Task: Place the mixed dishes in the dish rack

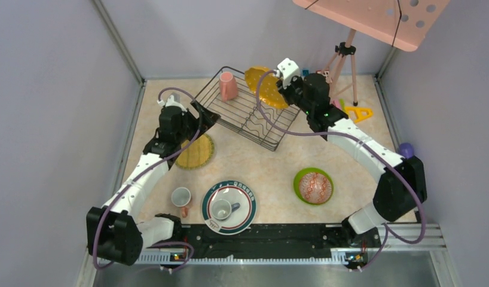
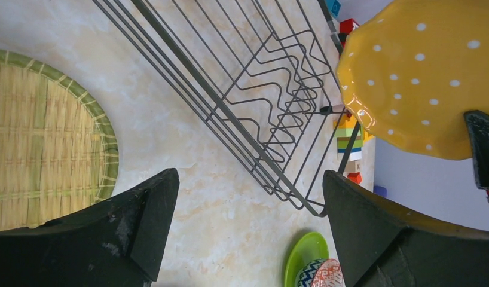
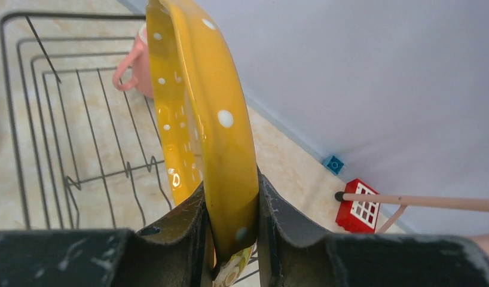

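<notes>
The dish rack (image 1: pixel 263 128) of dark wire stands at the back centre, and a pink mug (image 1: pixel 227 85) stands in its far corner. My right gripper (image 1: pixel 282 84) is shut on the rim of the yellow dotted plate (image 1: pixel 266 88), holding it on edge over the rack's far right side. In the right wrist view the plate (image 3: pixel 200 107) rises from between the gripper (image 3: pixel 230 209) fingers, above the rack (image 3: pixel 51 119) and the mug (image 3: pixel 140 66). My left gripper (image 1: pixel 205 115) is by the rack's left corner. It stands open (image 2: pixel 248 227) with only table between its fingers.
An olive-yellow woven plate (image 1: pixel 195 151) lies left of the rack. A green-rimmed white plate (image 1: pixel 229 222) holds a small white cup (image 1: pixel 221 209), with another cup (image 1: pixel 181 197) beside it. A lime green plate (image 1: pixel 300 179) carries a patterned bowl (image 1: pixel 315 187). Toy blocks (image 1: pixel 358 112) and a tripod (image 1: pixel 344 60) stand at the back right.
</notes>
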Available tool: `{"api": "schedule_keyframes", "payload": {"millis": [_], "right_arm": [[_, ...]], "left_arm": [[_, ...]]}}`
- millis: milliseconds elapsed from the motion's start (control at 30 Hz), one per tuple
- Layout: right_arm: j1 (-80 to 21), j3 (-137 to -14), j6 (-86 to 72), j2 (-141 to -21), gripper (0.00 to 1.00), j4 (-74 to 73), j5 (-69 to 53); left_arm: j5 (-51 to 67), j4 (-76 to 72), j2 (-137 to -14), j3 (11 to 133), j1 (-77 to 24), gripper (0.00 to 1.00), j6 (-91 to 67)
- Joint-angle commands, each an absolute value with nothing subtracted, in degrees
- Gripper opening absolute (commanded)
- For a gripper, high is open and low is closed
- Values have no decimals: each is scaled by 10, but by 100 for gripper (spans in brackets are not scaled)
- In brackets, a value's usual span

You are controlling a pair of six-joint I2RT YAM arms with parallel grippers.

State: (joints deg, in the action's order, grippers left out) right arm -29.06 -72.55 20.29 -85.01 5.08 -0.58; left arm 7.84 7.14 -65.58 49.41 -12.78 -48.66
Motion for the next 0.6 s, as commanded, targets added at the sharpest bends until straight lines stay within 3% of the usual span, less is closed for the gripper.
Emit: {"api": "schedule_keyframes", "payload": {"millis": [0,567], "right_arm": [[-282,-779,294,-876,0,204,-31],[-267,-822,331,-932,0,230,-34]], "left_arm": [[75,52,-658,519,-125,94,-500],[66,75,-642,519,-125,93,-492]]}}
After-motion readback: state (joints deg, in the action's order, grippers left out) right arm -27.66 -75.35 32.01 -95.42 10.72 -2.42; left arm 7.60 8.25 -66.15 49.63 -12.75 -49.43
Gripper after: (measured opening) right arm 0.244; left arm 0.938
